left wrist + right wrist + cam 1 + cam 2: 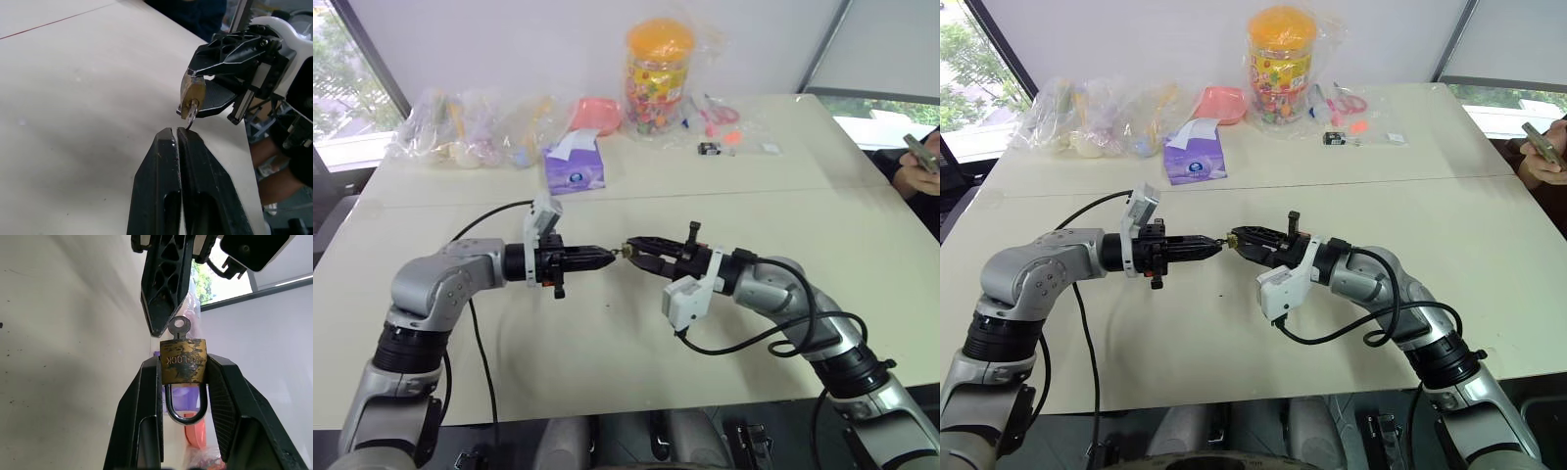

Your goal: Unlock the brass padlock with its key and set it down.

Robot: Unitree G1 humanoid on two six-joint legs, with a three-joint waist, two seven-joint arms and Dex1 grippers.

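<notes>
While the right tool (182, 377) clamps the brass padlock (183, 361), its key (179, 326) points toward the closed left tool (177, 134).

We see bright, even daylight from windows (342, 69) at both far corners; they're blown out w/ glare. Soft faint shadows under arms on the table (607, 352). Head views sharp, slight bowing at edges. Wrist views: near fingers crisp, background soft, and the brass padlock (183, 361) is sharply in focus.
</notes>
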